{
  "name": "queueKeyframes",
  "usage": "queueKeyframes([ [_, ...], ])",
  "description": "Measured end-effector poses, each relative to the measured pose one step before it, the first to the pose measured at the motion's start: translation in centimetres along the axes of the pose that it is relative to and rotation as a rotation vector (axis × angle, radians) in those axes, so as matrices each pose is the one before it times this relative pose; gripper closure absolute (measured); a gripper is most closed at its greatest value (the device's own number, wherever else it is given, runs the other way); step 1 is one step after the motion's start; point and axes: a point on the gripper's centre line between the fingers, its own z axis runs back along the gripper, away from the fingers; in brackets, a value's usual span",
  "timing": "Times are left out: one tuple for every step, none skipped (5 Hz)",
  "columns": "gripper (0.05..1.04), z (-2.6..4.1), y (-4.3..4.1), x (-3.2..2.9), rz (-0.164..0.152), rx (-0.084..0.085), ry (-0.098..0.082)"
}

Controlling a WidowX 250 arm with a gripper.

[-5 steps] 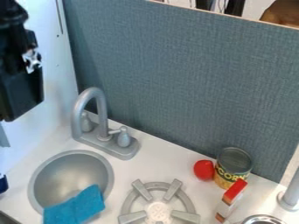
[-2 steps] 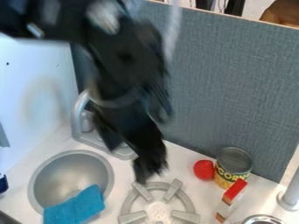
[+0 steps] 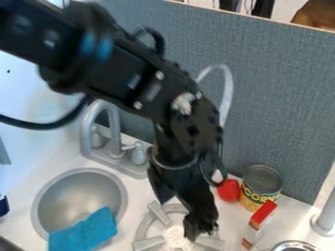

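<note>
My gripper (image 3: 201, 229) swings in from upper left to burner (image 3: 157, 213), nearer red ball (image 3: 228, 190); opening, hold: can't tell.

Black arm (image 3: 128, 68) aslant, tool (image 3: 200, 229) downward.

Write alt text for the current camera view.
A black robot hand hangs over a gray burner, near a round red object, a can and a small box. A blue cloth lies over the edge of a round sink beside the faucet.
</note>
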Motion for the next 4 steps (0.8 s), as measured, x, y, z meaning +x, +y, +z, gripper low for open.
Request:
queueKeyframes([
  [0.083,-3.043,0.312,0.414,0.0226,0.0373,0.0503],
  [0.083,-2.056,0.122,1.267,0.0694,0.0497,-0.0682],
  [0.083,-2.162,-0.942,1.666,-0.0034,0.0245,0.0034],
  [0.083,-1.455,-1.219,1.899,0.0469,-0.0076,0.0388],
])
